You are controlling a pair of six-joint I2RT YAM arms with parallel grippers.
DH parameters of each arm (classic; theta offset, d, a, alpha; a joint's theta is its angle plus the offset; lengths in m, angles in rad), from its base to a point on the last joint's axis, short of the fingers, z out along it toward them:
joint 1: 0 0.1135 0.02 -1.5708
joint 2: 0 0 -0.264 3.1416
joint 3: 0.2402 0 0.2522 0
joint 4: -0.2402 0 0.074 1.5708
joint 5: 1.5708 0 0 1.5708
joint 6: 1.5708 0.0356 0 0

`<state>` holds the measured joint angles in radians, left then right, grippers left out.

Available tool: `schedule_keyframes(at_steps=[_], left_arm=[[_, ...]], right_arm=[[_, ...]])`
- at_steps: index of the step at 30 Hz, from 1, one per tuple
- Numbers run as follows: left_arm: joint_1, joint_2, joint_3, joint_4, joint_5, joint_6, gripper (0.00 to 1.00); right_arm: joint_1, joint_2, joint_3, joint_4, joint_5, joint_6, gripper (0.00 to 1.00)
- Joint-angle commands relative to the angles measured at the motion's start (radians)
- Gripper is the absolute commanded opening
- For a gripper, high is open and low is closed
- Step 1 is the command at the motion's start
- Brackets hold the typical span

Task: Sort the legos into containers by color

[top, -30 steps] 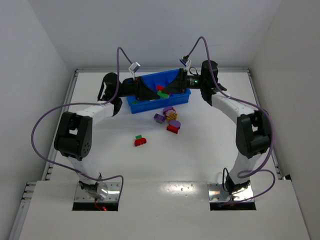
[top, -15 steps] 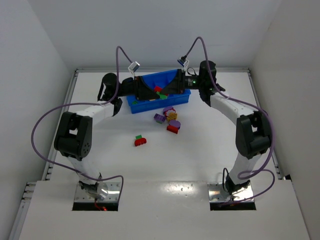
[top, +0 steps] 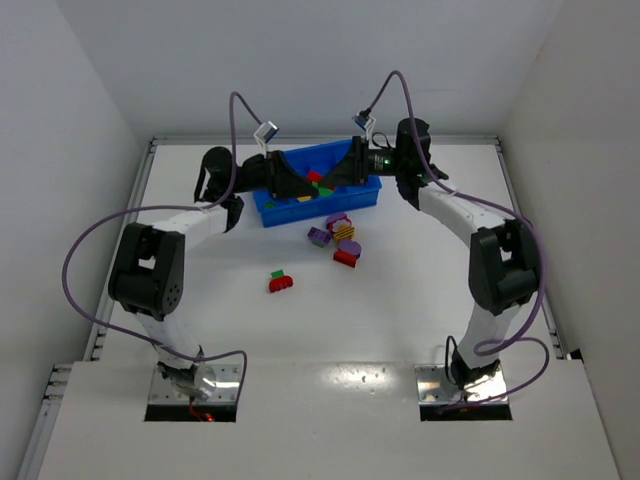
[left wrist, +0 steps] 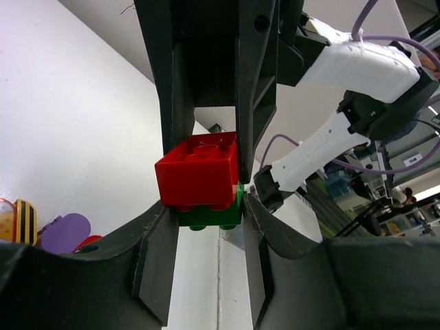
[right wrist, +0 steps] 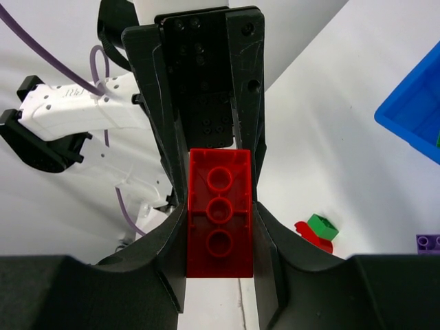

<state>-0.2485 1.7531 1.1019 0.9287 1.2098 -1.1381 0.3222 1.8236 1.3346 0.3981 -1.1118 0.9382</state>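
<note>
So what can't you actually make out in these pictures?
Top view: the inside of the tray, mostly hidden under the left fingers and right fingers; the bricks in it are too small to count.
Right wrist view: the purple brick, cut off by the right edge.
Left wrist view: the yellow striped piece, cut off by the left edge.
</note>
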Motion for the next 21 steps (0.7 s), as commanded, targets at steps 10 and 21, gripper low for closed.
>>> schedule_keyframes(at_steps=[10,21], left_arm=[[0.0,-0.135,-0.062,-0.406,-0.003,0.415,0.19],[0.043,-0.256,-0.082,-0.692,-0.183,0.675,0.19]], right_arm=[[-0.063,0.026,0.147,-0.013,0.052,-0.07,0.0],[-0.146,-0.006,0.147,-0.128,0.07,-0.156,0.0]])
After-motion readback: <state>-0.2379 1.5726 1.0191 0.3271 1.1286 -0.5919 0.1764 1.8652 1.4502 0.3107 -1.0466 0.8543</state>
